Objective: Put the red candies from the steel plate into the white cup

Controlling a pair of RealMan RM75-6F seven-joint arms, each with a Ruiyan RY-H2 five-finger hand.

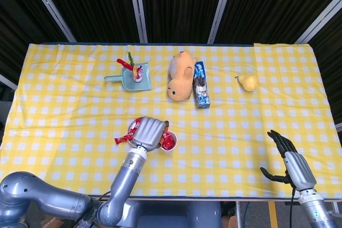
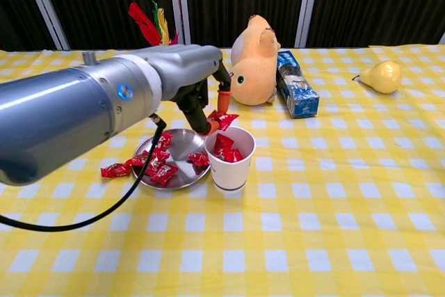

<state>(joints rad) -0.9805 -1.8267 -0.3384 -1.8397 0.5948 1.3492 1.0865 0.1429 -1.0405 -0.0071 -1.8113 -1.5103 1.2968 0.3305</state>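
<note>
The counter [image 1: 64,116] wears a yellow checked cloth. The left hand [image 2: 201,78] reaches over the steel plate [image 2: 182,145], pinching 1 red candy [image 2: 222,119] just above the rim of the white cup [image 2: 230,165], which already holds red candies. More lie on the plate, and 1 loose candy [image 2: 114,170] sits on the cloth just left of it. The right hand [image 1: 286,156] hovers spread at the near right edge, holding nothing. Far back lie a plush toy [image 1: 180,76], a dustpan [image 1: 133,78] and a pear [image 1: 247,81].

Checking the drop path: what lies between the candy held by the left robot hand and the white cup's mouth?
Nothing: in the chest view the pinched candy hangs just above the white cup, with bare air between.
</note>
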